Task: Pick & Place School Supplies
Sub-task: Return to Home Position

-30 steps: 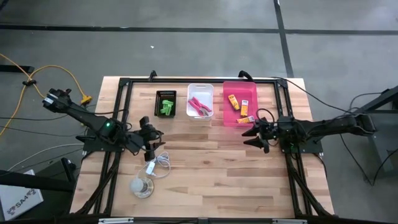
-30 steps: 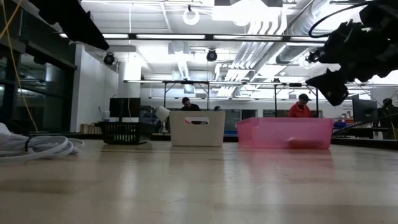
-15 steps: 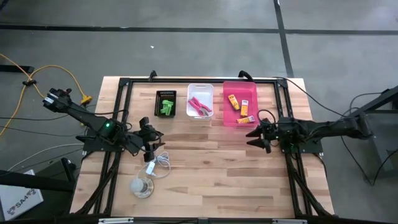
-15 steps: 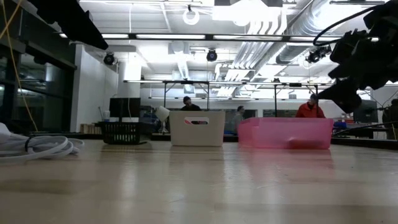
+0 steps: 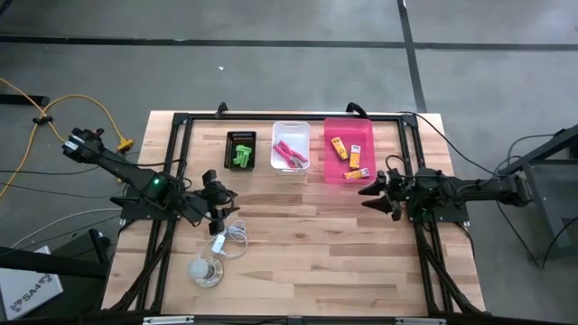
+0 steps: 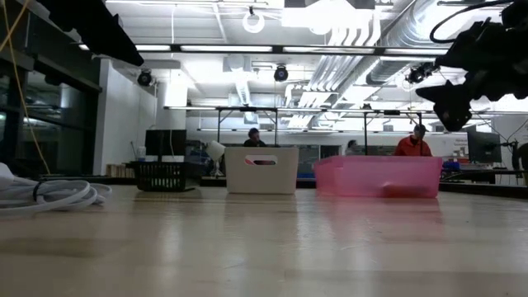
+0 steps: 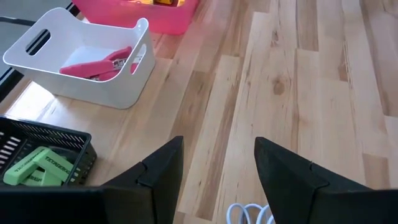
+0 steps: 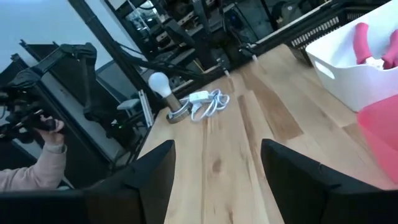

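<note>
Wooden table (image 5: 307,244), everything binned, and both arms look to be on the go-home step.
Nearest, at the overhead view's lower left, lie just a coiled white cord (image 5: 235,232) and a pale bulb (image 5: 206,270) on its base, neither part of the job. Mid-frame, the left gripper (image 7: 219,149) hovers left of centre and the right gripper (image 8: 217,149) right of centre, each partly open and carrying nothing. Farthest, along the upper edge, the black bin (image 5: 241,135) holds the green pieces (image 5: 240,158), the white bin (image 5: 291,125) the pink pliers (image 5: 289,153), the pink bin (image 5: 349,121) the yellow packets (image 5: 339,147). I'd say sorting is done; the next move only calls for folding back to rest without clipping the cord or bin rims.
</note>
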